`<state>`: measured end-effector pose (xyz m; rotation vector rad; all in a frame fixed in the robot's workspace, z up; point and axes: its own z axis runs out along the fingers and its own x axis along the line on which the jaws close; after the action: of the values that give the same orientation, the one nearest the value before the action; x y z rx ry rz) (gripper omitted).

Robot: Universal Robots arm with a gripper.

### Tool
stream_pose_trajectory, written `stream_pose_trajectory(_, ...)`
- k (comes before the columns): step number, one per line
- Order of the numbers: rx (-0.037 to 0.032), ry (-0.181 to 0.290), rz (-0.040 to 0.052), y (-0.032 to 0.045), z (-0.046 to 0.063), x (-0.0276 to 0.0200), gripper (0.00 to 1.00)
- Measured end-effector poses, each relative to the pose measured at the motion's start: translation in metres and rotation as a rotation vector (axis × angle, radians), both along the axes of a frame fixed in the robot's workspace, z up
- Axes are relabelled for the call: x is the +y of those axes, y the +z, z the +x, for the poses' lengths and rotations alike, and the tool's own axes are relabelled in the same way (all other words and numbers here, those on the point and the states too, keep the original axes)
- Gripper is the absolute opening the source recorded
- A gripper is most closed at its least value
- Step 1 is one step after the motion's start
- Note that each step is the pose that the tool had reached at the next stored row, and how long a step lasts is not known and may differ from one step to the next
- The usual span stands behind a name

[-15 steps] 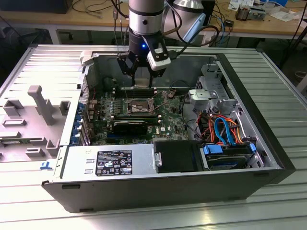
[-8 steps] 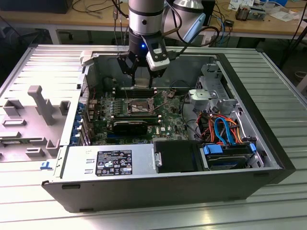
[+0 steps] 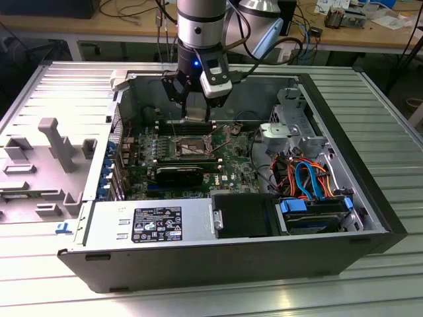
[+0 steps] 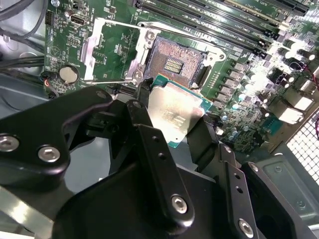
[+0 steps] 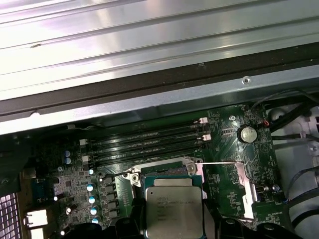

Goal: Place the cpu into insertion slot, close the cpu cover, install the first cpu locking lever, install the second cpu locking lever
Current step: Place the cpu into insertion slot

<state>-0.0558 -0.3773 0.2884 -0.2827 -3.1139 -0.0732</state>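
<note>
The gripper (image 4: 173,119) hangs over the open computer case (image 3: 198,264), its jaws closed part-way on the cpu (image 4: 177,110). One black finger (image 4: 141,117) presses on each of two opposite edges of the cpu. The chip shows its dull silver top in both wrist views and is held clear of the green board (image 3: 231,158), just beside the insertion slot (image 4: 174,62) and not yet in it. The slot is bare, with its contact field exposed. It lies toward the board's edge along the case wall, with the long black memory slots (image 4: 224,20) between it and that edge. The cpu cover (image 4: 89,52) is swung open and stands tilted up beside the slot, on the side with the round coin battery (image 4: 68,74). A thin wire lever (image 5: 222,163) stands unlatched by the slot's rim.
</note>
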Motion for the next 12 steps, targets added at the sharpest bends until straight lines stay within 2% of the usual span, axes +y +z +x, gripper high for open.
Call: stream_pose_trajectory(12, 0.0000, -0.076, -0.0004, -0.0001, 0.0000, 0.0000, 0.55)
